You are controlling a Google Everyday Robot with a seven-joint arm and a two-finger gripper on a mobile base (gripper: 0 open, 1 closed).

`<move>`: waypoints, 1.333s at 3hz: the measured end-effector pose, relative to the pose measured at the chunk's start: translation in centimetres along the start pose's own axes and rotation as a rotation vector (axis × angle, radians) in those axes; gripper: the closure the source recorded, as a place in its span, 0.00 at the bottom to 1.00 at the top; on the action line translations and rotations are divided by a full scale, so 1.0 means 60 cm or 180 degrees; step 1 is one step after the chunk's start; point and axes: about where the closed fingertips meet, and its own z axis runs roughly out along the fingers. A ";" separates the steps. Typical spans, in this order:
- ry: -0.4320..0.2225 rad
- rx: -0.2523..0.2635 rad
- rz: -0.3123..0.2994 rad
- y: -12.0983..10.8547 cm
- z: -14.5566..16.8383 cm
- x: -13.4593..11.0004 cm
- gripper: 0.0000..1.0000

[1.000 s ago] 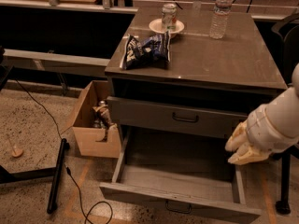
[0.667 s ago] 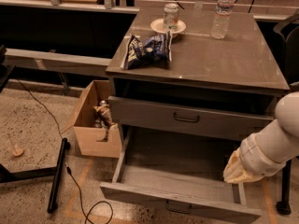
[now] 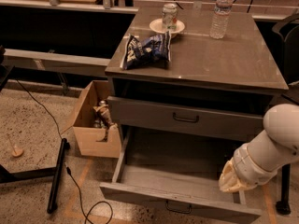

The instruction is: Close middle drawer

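Observation:
The middle drawer (image 3: 154, 195) is pulled far out of the grey cabinet (image 3: 210, 59). Its long shallow tray shows no contents, and its low front panel has a small dark loop handle (image 3: 178, 208) near the bottom of the view. Above it, the taller-fronted top drawer (image 3: 187, 119) stands slightly out. The lowest drawer is out of view. My gripper (image 3: 230, 178), pale yellow at the end of a white arm, hangs at the drawer's right side rail, close behind the front panel's right end.
On the cabinet top lie a dark chip bag (image 3: 147, 50), a can (image 3: 169, 15) on a small plate (image 3: 167, 28) and a water bottle (image 3: 221, 13). An open cardboard box (image 3: 93, 134) stands left of the cabinet. A black bar (image 3: 56, 174) and a cable lie on the floor.
My arm has come down and a little to the left, bringing the gripper from beside the top drawer to the open drawer's right rail. The drawers have not moved.

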 end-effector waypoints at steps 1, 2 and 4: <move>-0.0146 -0.0161 -0.0054 0.048 0.096 0.029 1.00; -0.0281 -0.0210 -0.0026 0.082 0.168 0.064 1.00; -0.0378 -0.0056 -0.0041 0.105 0.295 0.112 1.00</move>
